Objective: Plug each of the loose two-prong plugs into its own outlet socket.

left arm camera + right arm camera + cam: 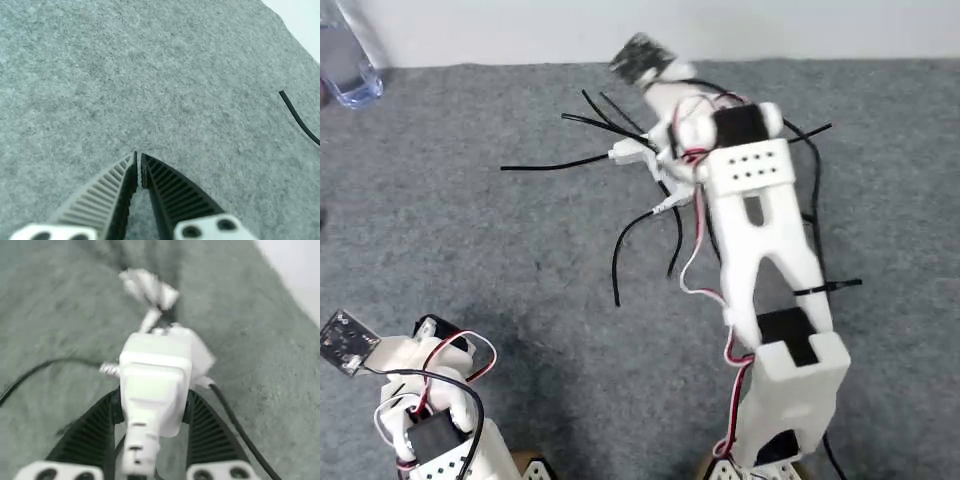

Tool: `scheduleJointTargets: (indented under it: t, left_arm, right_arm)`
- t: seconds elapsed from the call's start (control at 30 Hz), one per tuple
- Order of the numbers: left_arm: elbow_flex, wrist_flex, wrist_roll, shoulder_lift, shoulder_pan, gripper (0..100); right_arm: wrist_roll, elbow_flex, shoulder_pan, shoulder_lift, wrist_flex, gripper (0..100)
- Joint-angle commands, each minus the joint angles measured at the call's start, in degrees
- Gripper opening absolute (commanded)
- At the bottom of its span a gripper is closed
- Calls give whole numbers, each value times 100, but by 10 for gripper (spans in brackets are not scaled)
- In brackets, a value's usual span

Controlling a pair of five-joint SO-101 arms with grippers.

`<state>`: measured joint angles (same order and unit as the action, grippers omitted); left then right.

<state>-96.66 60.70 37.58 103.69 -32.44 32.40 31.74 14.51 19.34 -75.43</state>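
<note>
My right gripper [155,396] is shut on a white two-prong plug [156,367], with one black finger [100,425] on each side of the plug body. Just beyond it lies another white connector piece [149,287], blurred, with black cables [35,371] running off it. In the high view the right arm [760,220] stretches to the far middle of the grey carpet, over a tangle of black cables [620,250] and small white plugs [626,153]. My left gripper [138,159] is shut and holds nothing, low over bare carpet at the near left.
A clear plastic bottle [345,60] stands at the far left corner by the white wall. A loose black cable end [297,117] lies off to one side of the left gripper. Grey carpet [470,230] stretches between the two arms.
</note>
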Motion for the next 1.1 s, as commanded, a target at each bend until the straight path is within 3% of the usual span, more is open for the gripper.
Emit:
scheduleJointTargets:
  t: [0.0, 0.1, 0.23, 0.77, 1.07]
  left_arm:
    - [31, 0, -44, 53, -18, 15]
    - [31, 0, -44, 53, -18, 15]
    - [31, 0, -44, 53, -18, 15]
    - [31, 0, -44, 53, -18, 15]
    - [31, 0, -44, 53, -18, 15]
  right_arm:
    - [-615, 35, -136, 145, 831, 8]
    - [-1116, 26, -277, 514, 1508, 8]
    - [-1196, 26, -418, 1147, 2035, 8]
    - [-475, 9, -171, 2026, 2070, 8]
    - [-431, 26, -163, 2132, 2044, 9]
